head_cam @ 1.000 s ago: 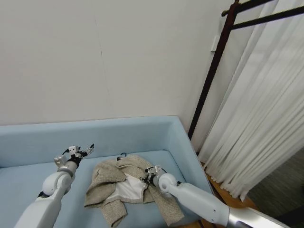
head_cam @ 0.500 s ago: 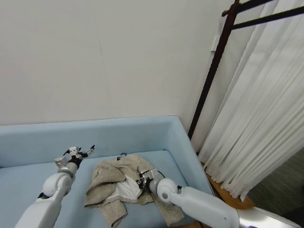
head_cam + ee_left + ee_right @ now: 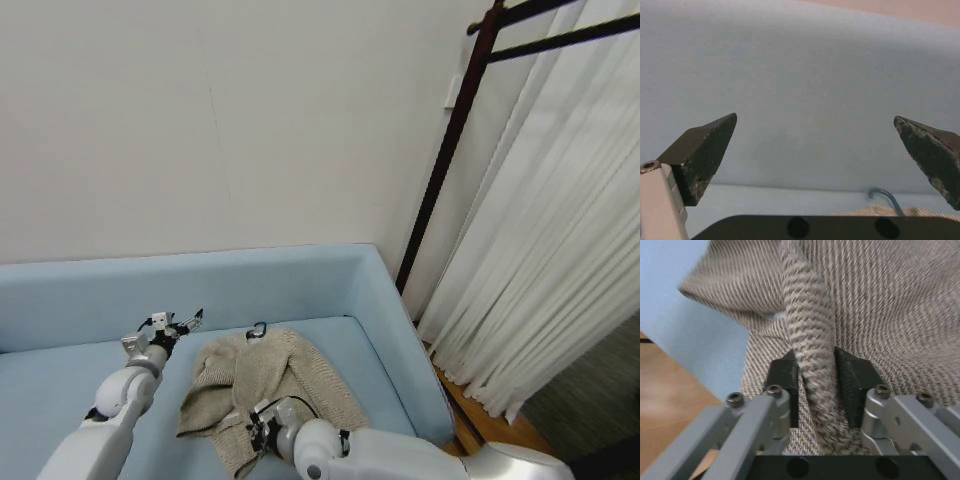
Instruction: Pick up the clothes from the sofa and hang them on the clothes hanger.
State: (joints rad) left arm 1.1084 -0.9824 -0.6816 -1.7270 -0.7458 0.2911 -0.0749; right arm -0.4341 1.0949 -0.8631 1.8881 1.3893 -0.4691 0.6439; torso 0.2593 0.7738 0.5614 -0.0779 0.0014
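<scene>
Pinching a fold of the sweater (image 3: 275,368) on the sofa (image 3: 60,290)

My right gripper (image 3: 262,432) is down at the front part of the seat, low in the head view, with my right arm reaching across from the right. In the right wrist view its two dark pads (image 3: 784,382) are pressed against a thick rolled ridge of the knit, one on each side, so my right gripper (image 3: 816,365) is clamped onto the sweater (image 3: 880,300). Beyond the fold I see pale blue cushion (image 3: 705,340) and a strip of wooden floor (image 3: 670,405).

The beige sweater lies crumpled on the seat, near the sofa's right end. A small hook of a hanger (image 3: 257,328) pokes out at its far edge, close to the backrest.

My left gripper (image 3: 185,320) hovers above the seat to the left of the sweater, apart from it. Its fingers are spread wide with nothing between them; in the left wrist view my left gripper (image 3: 814,118) faces the blue backrest, with the hook (image 3: 885,196) showing low down.

A dark clothes rack (image 3: 450,140) stands past the sofa's right end, beside white curtains (image 3: 560,230).
</scene>
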